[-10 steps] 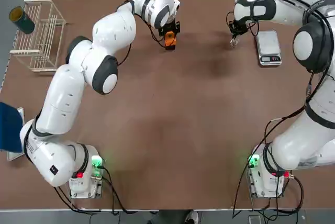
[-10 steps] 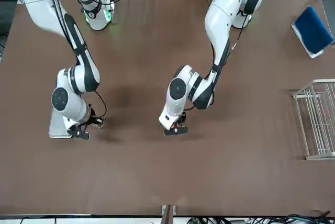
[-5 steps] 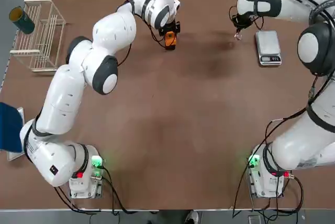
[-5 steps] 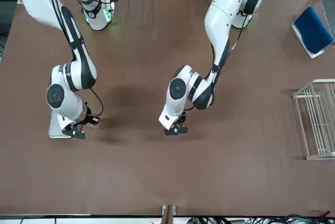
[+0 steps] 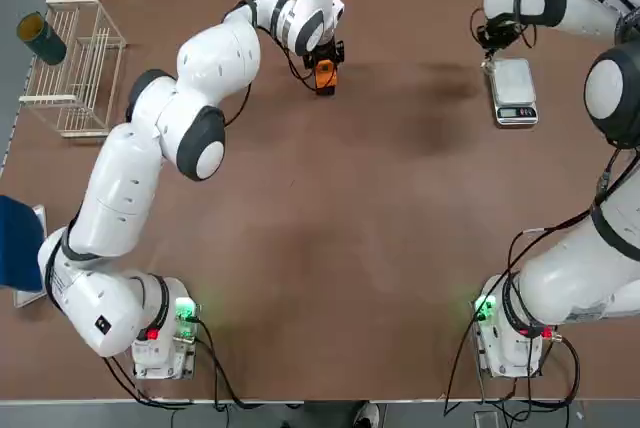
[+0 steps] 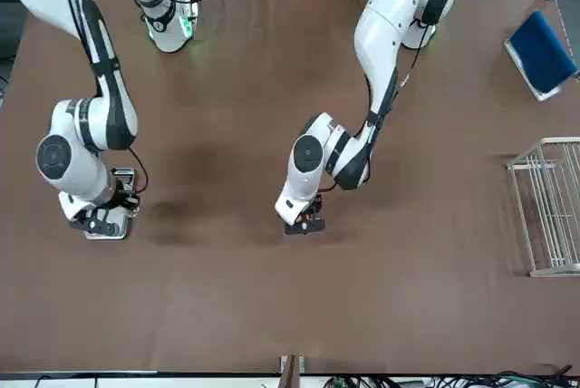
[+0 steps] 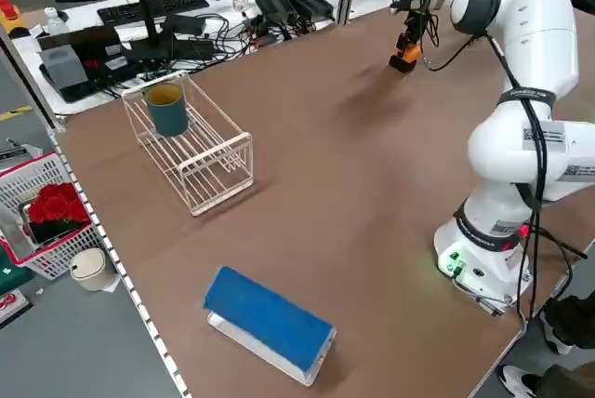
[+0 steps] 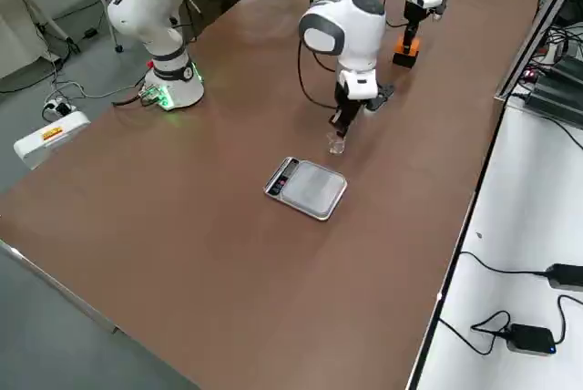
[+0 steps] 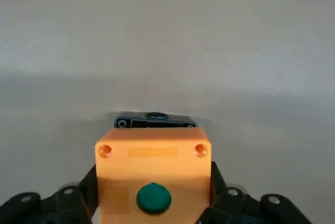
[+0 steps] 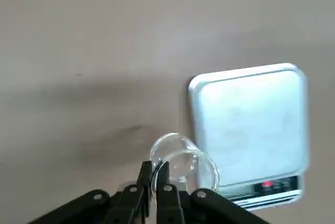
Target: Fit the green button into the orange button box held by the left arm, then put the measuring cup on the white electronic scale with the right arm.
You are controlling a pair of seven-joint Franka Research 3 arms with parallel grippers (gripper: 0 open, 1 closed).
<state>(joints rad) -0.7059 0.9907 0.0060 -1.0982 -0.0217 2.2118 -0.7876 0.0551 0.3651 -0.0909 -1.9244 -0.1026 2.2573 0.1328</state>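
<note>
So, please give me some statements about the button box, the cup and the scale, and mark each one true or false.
1. The green button already sits in the orange box. True.
2. The left gripper holds the orange box between its fingers. True.
3. The clear cup stands on the scale. False: the right gripper carries it by the rim, beside the scale and above the table.
4. The right gripper is open and empty. False: it is shut on the cup's wall.
5. The wire rack stands next to the scale. False: it is at the opposite side of the table.
</note>
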